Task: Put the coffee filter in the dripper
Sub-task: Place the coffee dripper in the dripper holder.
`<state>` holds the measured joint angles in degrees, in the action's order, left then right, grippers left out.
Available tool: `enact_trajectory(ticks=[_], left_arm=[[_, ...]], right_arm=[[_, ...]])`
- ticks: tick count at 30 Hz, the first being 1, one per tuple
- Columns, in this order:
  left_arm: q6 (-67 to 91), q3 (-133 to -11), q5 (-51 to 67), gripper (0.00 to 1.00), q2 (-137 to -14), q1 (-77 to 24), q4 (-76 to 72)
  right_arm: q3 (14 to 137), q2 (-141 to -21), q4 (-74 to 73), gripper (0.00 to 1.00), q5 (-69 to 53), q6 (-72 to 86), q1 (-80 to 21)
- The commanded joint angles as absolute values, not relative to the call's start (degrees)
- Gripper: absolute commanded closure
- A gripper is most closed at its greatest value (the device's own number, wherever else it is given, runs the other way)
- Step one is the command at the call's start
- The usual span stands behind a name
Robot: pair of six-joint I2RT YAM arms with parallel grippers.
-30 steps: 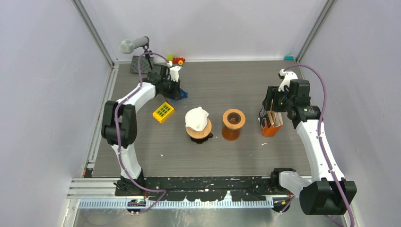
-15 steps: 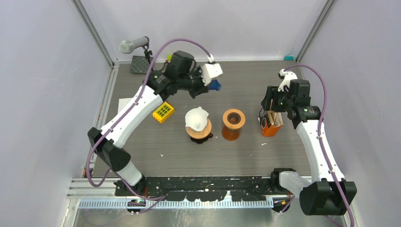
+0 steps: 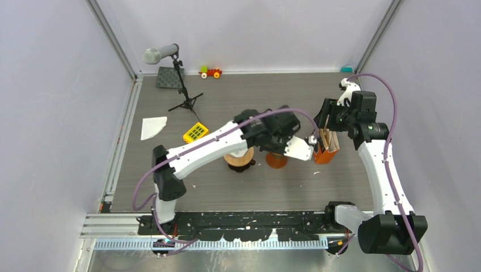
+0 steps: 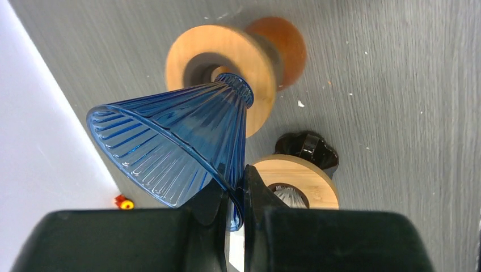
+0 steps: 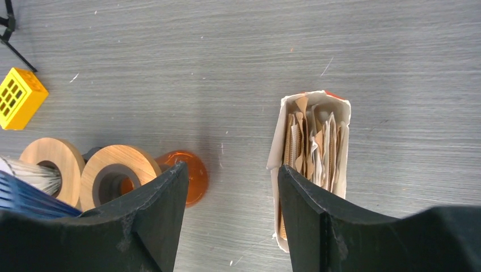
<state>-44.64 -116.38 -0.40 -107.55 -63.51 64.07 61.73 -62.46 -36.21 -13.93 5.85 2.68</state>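
My left gripper (image 4: 235,184) is shut on the rim of a blue ribbed glass dripper (image 4: 176,147), held in the air with its narrow end over the wooden ring of the orange-based stand (image 4: 227,68). In the top view the left gripper (image 3: 289,139) covers the dripper. Brown coffee filters stand packed in an open box (image 5: 315,153) at the right (image 3: 325,148). My right gripper (image 5: 231,167) is open and empty above the table, its right finger just beside the box (image 3: 324,127).
A second wooden ring stand on a black base (image 4: 295,181) sits left of the orange one (image 3: 276,160), with a white ribbed piece in its hole. A yellow block (image 3: 195,132), white paper sheet (image 3: 153,127), microphone tripod (image 3: 184,102) and toy car (image 3: 211,72) lie further left and back.
My left arm has swung from the back left across to the middle with the blue dripper, now covering both stands. The right gripper has barely shifted.
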Motion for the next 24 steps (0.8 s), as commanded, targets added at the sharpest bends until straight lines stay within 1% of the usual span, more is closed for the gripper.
enact_trajectory(ticks=[1, 4, 10, 15, 19, 24], left_arm=[[-49.9, -117.9, -11.8, 1.00, -109.2, -67.4, 65.1], [-51.1, -117.6, -14.5, 1.00, -110.6, -68.4, 63.9], [-52.4, -117.8, -17.6, 1.00, -111.7, -68.8, 61.9], [-53.4, -117.9, -18.2, 1.00, -111.5, -68.8, 61.1], [-53.9, -117.7, -18.1, 1.00, -112.0, -68.8, 61.3], [-53.8, -117.6, -17.0, 1.00, -112.8, -68.8, 61.5]], right_arm=[[64.8, -63.7, -37.6, 0.36, -19.1, 8.4, 4.4], [66.6, -65.1, -39.5, 0.37, -22.6, 8.4, 5.1], [66.7, -64.4, -39.4, 0.38, -23.5, 7.0, 5.1], [66.7, -64.2, -38.9, 0.39, -26.6, 6.5, 5.1], [69.7, -65.9, -40.5, 0.39, -31.2, 6.6, 5.1], [73.5, -67.5, -41.8, 0.39, -33.9, 6.1, 5.1]])
